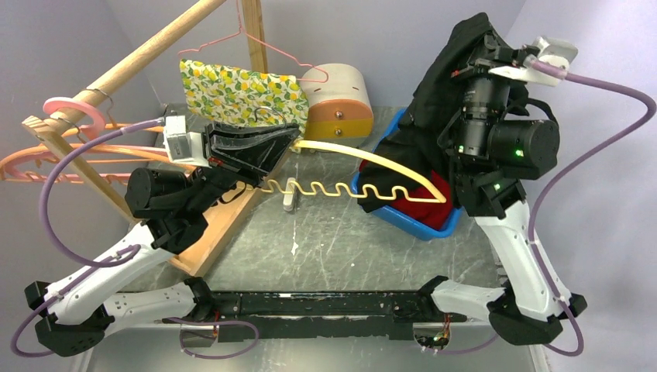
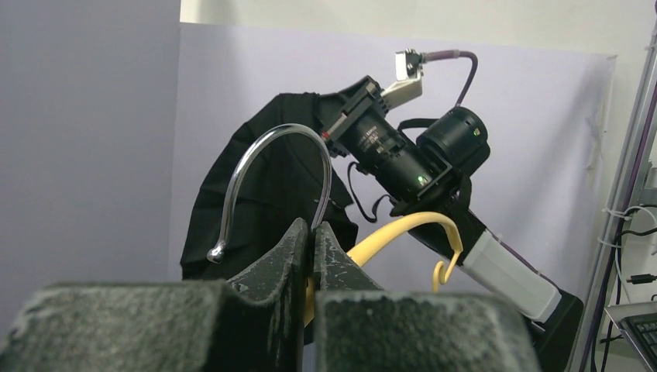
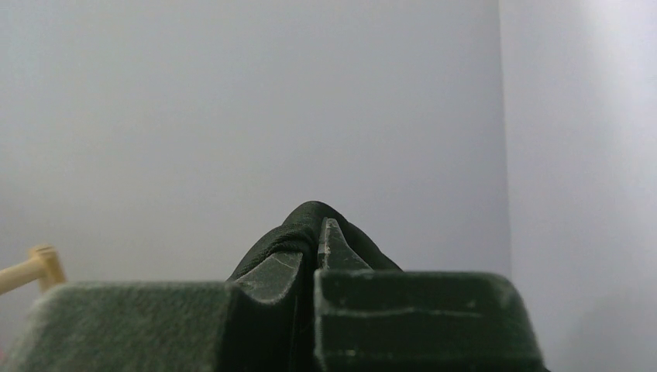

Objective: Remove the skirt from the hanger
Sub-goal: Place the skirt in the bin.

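The left gripper is pressed together on the neck of a yellow plastic hanger, just below its metal hook, which curves up over the fingers in the left wrist view. From above, the hanger juts out sideways from the gripper, its wavy lower bar and curved upper arm crossing above the grey tabletop toward a blue bin on the right. The right gripper is raised high at the right rear of the scene, and its fingers are clamped on a fold of a black skirt. The fabric bulges up just beyond the fingertips in the right wrist view. The skirt drapes down from that grip along the right arm and ends at the bin, where a red cloth also lies. The far end of the hanger reaches over the bin beside the skirt's lower folds. Whether the two touch there cannot be told. At the left rear stands a wooden rack carrying several pink hangers, along with a lemon-print cloth on a thin wire hanger. A small wooden drawer box sits on the tabletop behind the yellow hanger, between the rack and the bin.
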Robot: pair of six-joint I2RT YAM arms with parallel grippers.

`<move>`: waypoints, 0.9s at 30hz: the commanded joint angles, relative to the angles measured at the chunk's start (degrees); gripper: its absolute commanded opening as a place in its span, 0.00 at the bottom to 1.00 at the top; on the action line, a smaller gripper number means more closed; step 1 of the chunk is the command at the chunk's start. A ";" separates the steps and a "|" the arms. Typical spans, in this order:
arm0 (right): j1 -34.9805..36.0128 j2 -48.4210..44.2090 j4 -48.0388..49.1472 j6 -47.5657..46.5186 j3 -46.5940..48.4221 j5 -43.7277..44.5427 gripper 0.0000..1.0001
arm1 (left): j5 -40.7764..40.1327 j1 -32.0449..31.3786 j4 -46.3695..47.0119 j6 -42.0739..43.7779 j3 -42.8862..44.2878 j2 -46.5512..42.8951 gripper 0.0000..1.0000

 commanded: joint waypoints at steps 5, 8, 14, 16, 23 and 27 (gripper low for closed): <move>-0.06 7.60 7.16 -12.29 11.32 4.79 0.00 | 0.47 0.27 -0.75 0.00 2.67 -0.03 0.07; -0.64 10.47 9.58 -18.25 14.35 7.86 0.00 | 0.34 0.23 -0.71 -0.13 2.54 0.04 0.07; -1.24 10.44 12.97 -22.72 16.84 5.14 0.00 | 0.55 0.28 -1.64 0.23 3.42 0.64 0.07; -1.24 11.02 14.44 -25.36 18.74 5.47 0.00 | 0.55 0.27 -2.04 0.43 3.79 0.67 0.07; -1.47 11.80 19.57 -33.67 14.11 7.91 0.00 | 0.37 0.28 -2.14 0.79 3.56 0.65 0.07; -3.89 11.27 20.14 -33.61 7.24 9.95 0.00 | -0.07 0.27 -3.39 0.94 3.97 1.00 0.07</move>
